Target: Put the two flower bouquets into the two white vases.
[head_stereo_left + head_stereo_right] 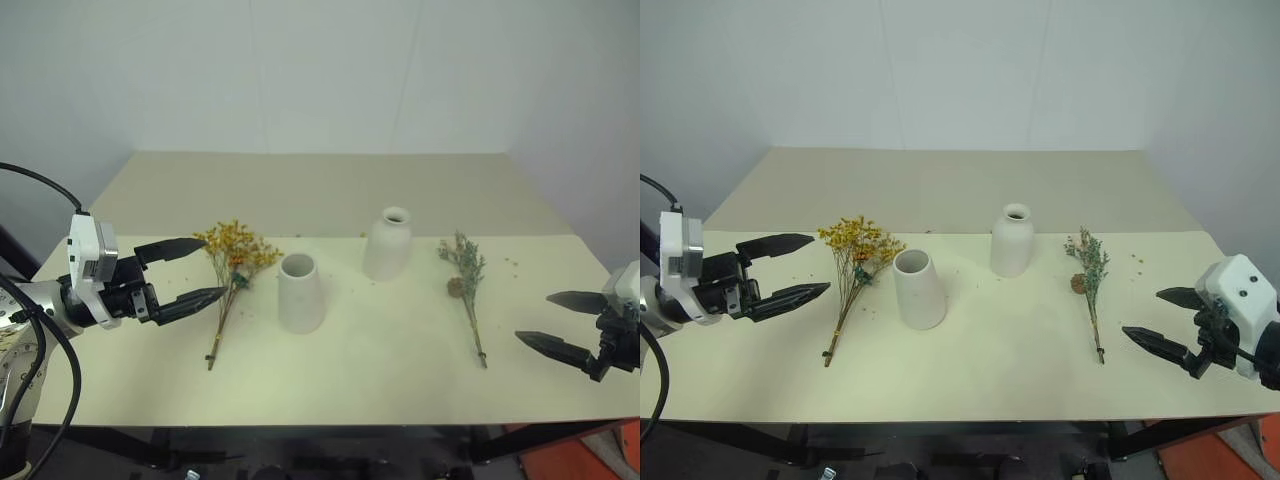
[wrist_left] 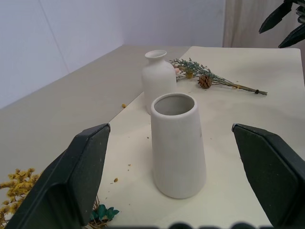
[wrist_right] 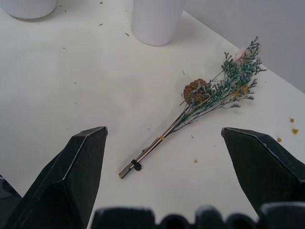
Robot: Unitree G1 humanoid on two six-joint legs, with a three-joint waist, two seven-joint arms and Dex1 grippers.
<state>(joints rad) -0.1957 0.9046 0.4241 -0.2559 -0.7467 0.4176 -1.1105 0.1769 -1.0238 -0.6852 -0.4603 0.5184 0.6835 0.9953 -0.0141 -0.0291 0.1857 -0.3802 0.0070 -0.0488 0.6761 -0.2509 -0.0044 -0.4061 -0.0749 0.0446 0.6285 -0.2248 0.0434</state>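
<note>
Cream table (image 1: 400,380) with both vases (image 1: 300,292) (image 1: 388,244) upright mid-table, yellow bouquet (image 1: 233,262) lying left, grey-green bouquet (image 1: 466,280) lying right, left end effector (image 1: 190,270) and right end effector (image 1: 560,322) spread wide, empty.

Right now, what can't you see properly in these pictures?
- Inside of the narrow-necked white bottle vase: hidden by its own neck in the eye views.
- Bushy yellow dried-flower bouquet: cut off by the left wrist view's edge and a black finger.
- Pink plume on the grey-green sprig bouquet: mostly hidden behind sprigs.
</note>
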